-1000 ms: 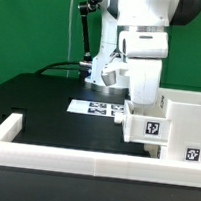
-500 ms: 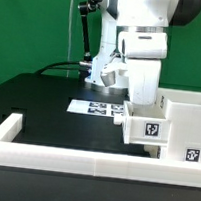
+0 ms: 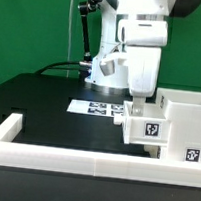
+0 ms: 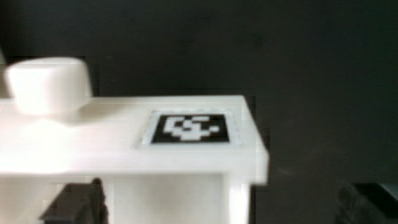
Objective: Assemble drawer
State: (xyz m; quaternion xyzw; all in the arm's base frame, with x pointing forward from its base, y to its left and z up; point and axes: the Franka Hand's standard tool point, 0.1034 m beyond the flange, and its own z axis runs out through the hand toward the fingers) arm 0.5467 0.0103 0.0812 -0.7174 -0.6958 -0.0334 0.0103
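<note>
The big white open box (image 3: 190, 120) of the drawer stands at the exterior view's right. A small white tray (image 3: 148, 128) with a black-and-white tag sticks out of its side toward the exterior view's left. My gripper (image 3: 136, 102) hangs just above that tray. In the wrist view the tray (image 4: 125, 140) shows its tag (image 4: 192, 128) and a rounded white knob (image 4: 48, 82). My gripper (image 4: 222, 205) is open: the dark fingers (image 4: 71, 205) stand wide apart on either side of the tray's end, and one is clear of it. A second tray shows below the first.
The marker board (image 3: 96, 108) lies flat on the black table behind the tray. The long low white rail (image 3: 72, 162) runs along the table's front edge and turns back at the exterior view's left (image 3: 7, 129). Black cables hang behind the arm.
My gripper has risen a little above the tray, so its fingers now show below the hand. The tray and the box have not moved.
</note>
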